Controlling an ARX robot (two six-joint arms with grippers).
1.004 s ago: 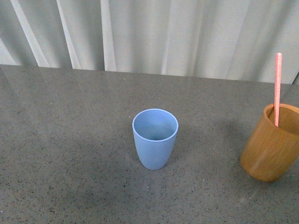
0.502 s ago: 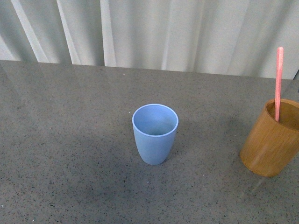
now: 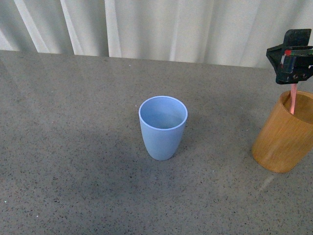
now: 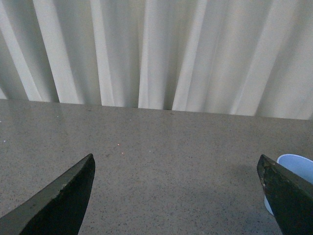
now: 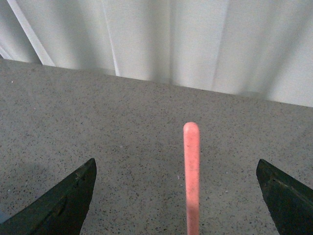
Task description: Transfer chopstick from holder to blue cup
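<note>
One right gripper (image 3: 293, 78) hangs spread around the upright chopstick (image 3: 293, 101).

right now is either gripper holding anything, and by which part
Nothing is held. The right gripper is open around the top of the chopstick without touching it; the stick stands in the holder. The left gripper is open and empty.

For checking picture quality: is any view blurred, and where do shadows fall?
Front view: sharp, with a faint shadow on the table left of the blue cup. Right wrist view: the chopstick is slightly soft, the table sharp. Left wrist view: no glare.
</note>
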